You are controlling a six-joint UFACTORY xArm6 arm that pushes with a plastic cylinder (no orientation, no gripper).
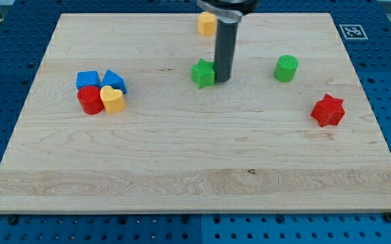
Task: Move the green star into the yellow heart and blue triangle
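Eight blocks sit on the wooden board, and none of them rests in any tray, bin or bowl; every piece lies straight on the bare wood. Centre stage, just above the middle of the frame, the green star stands with my tip right at its right-hand side, touching or as good as touching, hard to split the two from here. The rod comes straight down from the top of the frame, dark and upright. It carries no jaws, so it holds nothing; it simply stands beside the star.

Over at the left of the frame a tight cluster of four: the blue cube at the upper left, the blue triangle just to its right, the red cylinder below the cube, and the yellow heart below the triangle. All four look pressed together. The green star lies well apart from that group, off to its right.

Up at the top centre, partly behind the rod's mount, a yellow hexagonal block peeks out. Right of the rod stands a green cylinder, and lower right, near the board's edge, a red star.
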